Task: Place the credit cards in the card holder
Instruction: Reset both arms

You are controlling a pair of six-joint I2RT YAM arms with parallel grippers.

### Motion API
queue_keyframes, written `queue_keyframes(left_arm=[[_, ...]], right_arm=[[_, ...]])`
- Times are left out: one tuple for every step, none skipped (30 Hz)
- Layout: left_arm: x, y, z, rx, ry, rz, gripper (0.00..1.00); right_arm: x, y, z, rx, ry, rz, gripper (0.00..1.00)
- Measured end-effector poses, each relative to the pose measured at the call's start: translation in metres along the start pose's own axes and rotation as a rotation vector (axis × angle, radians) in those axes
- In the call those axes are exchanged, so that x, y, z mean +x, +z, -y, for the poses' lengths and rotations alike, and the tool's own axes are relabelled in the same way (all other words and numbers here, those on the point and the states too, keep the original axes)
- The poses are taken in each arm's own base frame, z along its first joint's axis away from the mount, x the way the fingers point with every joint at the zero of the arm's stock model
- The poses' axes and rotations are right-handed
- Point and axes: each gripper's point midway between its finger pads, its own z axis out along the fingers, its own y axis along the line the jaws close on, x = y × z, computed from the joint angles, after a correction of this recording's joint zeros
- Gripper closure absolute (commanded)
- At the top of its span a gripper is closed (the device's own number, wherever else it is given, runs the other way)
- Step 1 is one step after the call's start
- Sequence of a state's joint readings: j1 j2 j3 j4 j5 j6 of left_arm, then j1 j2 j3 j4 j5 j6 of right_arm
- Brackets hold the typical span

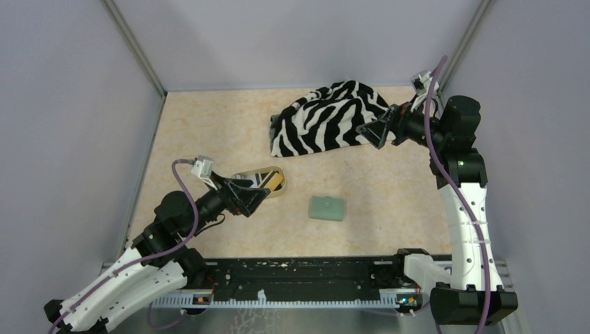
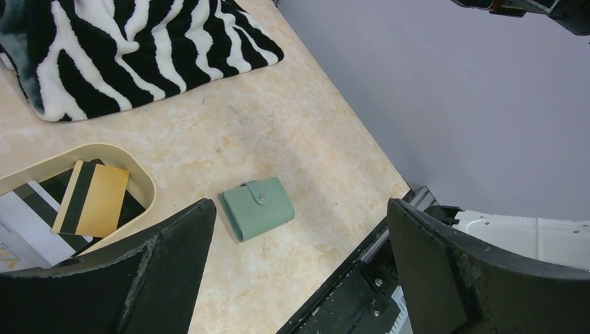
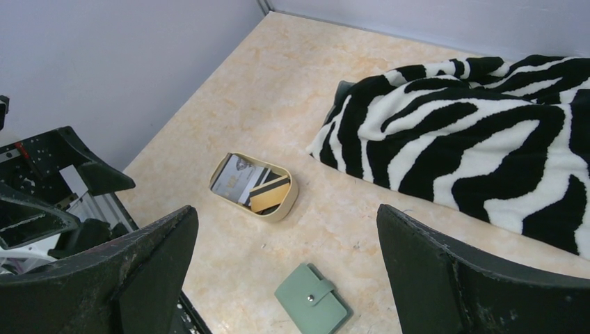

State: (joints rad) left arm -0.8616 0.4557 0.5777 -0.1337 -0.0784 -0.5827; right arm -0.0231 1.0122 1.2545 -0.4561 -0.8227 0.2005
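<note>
Wide-open empty left gripper (image 1: 261, 195) by tan tray (image 2: 147, 182) of credit cards (image 2: 94, 198) lower left; right gripper (image 1: 367, 133) likewise, upper right; shut card holder (image 1: 327, 208) centre

Enclosed work cell, seen from above. The tabletop (image 1: 209, 125) is a pale beige, marble-patterned sheet, matt and evenly lit, with only soft shadows. Plain lavender-grey panels close it on three sides: the back wall (image 1: 292, 42), the left wall (image 1: 69, 125) and the right wall (image 1: 536, 69). A slim metal post rises at each rear corner, the left post (image 1: 135, 45) and the right post (image 1: 467, 35). A black slotted rail (image 1: 299, 275) runs along the tabletop's near edge.
</note>
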Motion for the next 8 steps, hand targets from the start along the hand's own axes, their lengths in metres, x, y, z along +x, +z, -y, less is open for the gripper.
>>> queue_keyframes(left_arm=[[0.0001,0.0000,-0.0001,0.000,0.000,0.000,0.02],[0.0000,-0.0002,0.0000,0.000,0.000,0.001,0.02],[0.0000,-0.0004,0.0000,0.001,0.000,0.001,0.02],[-0.0003,-0.0007,0.0001,0.001,-0.001,0.002,0.02],[-0.0003,-0.0010,0.0002,0.002,-0.001,0.003,0.02],[-0.0006,-0.0014,0.0003,0.003,-0.001,0.005,0.02],[-0.0008,-0.0017,0.0002,0.003,-0.001,0.006,0.02],[-0.0011,-0.0020,0.0002,0.003,-0.001,0.008,0.02]], right_arm=[[0.0000,0.0000,0.0000,0.000,-0.001,0.000,0.02],[0.0004,0.0002,0.0006,0.001,-0.003,0.000,0.02],[0.0011,0.0003,0.0011,0.002,-0.004,-0.001,0.01],[0.0015,0.0004,0.0015,0.003,-0.004,-0.002,0.02],[0.0019,0.0005,0.0021,0.006,-0.005,-0.002,0.02],[0.0026,0.0008,0.0029,0.007,-0.006,-0.002,0.02],[0.0033,0.0007,0.0033,0.009,-0.008,-0.004,0.01],[0.0041,0.0011,0.0045,0.011,-0.010,-0.004,0.01]])
